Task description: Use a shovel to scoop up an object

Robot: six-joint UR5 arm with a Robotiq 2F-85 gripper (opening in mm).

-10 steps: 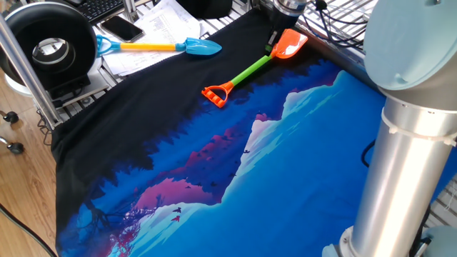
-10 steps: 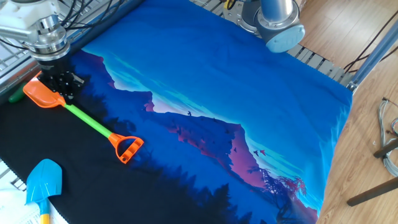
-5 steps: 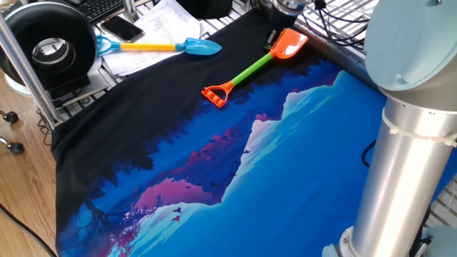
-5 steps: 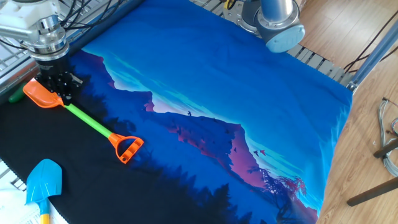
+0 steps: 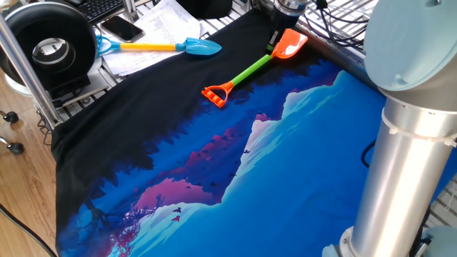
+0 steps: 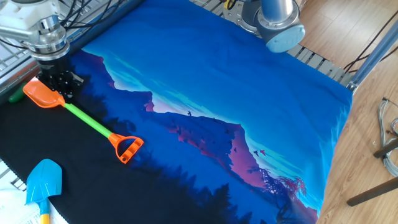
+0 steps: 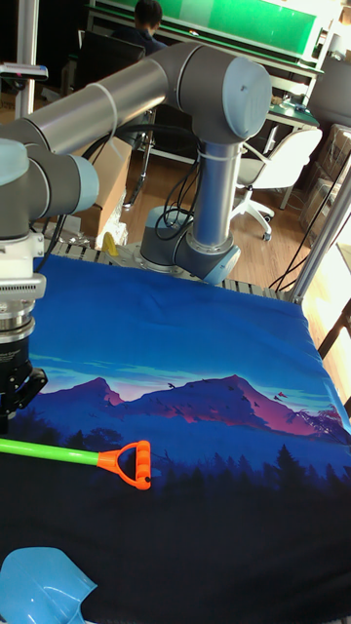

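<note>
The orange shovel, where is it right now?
In the other fixed view, the orange shovel lies at the left on the dark part of the cloth, its blade beside the gripper, above the blue shovel.

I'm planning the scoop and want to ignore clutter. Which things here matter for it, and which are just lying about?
For the job:
- orange shovel
- hand, down at the shovel's neck
- small green piece, just beyond the blade

Lying about:
- blue shovel
- phone
- papers
- black round device
</note>
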